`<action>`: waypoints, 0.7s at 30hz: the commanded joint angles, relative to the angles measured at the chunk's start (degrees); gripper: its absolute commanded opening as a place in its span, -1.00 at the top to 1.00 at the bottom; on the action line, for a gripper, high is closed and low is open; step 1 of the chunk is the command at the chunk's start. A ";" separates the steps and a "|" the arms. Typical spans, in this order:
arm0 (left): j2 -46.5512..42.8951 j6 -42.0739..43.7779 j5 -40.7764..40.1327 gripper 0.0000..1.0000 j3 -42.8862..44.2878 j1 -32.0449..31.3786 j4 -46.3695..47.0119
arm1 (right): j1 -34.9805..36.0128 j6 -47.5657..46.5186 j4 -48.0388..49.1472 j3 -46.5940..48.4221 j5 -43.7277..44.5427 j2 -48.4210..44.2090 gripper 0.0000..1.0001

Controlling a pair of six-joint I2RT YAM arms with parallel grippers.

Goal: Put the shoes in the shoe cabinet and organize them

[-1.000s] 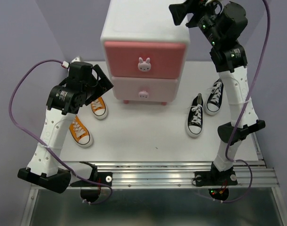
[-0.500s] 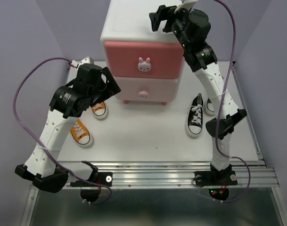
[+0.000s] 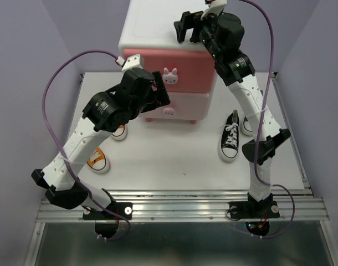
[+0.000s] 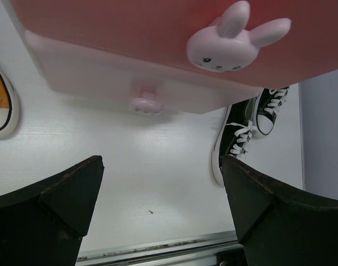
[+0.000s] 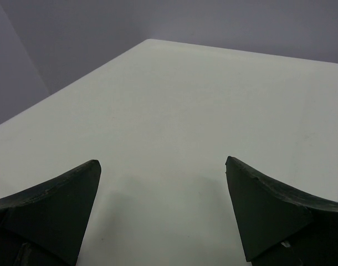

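Observation:
The shoe cabinet (image 3: 152, 34) stands at the back middle with both drawers closed. My left gripper (image 3: 159, 91) is open and empty in front of the drawers, just below the upper bunny knob (image 3: 170, 76). In the left wrist view my gripper (image 4: 160, 166) faces the knob (image 4: 235, 36) and the lower knob (image 4: 146, 103). My right gripper (image 3: 185, 26) is open and empty over the cabinet top (image 5: 174, 100). Two orange shoes (image 3: 97, 160) (image 3: 120, 133) lie on the left, partly hidden by my left arm. Two black shoes (image 3: 230, 137) (image 3: 245, 125) lie on the right.
The white table (image 3: 169, 160) ends at a metal rail (image 3: 180, 199) at the near edge. Purple walls close in on the left, back and right. The right arm's elbow (image 3: 266, 147) stands over the table's right side beside the black shoes.
My left gripper has swung right and forward from above the orange shoes to the drawer fronts. My right gripper has moved left over the cabinet top.

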 commanded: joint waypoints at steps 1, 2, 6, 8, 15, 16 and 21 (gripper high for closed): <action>3.21 3.02 -4.90 -0.97 4.61 -2.09 6.31 | 0.39 4.61 -15.04 -3.53 3.01 0.65 -1.00; 3.92 3.37 -5.42 -0.97 6.01 -2.10 7.02 | 0.39 4.87 -15.21 -4.06 3.01 0.47 -1.00; 7.00 8.29 -7.53 -0.97 8.39 -2.10 14.30 | 0.39 5.58 -15.83 -5.30 1.17 0.21 -1.00; 8.49 10.83 -7.80 -0.97 7.95 -2.10 17.99 | 0.39 6.19 -16.27 -5.38 0.12 0.47 -1.00; 12.98 8.74 -8.68 -0.97 10.07 -0.17 18.97 | 0.39 6.81 -16.36 -5.99 -3.05 0.47 -1.00; 12.98 8.74 -8.68 -0.97 9.54 0.10 19.59 | 0.39 6.72 -16.36 -6.00 -3.32 0.30 -1.00; 12.36 10.14 -7.63 -0.97 6.46 0.89 24.77 | 0.39 6.28 -17.76 -7.32 -3.32 -0.05 -1.00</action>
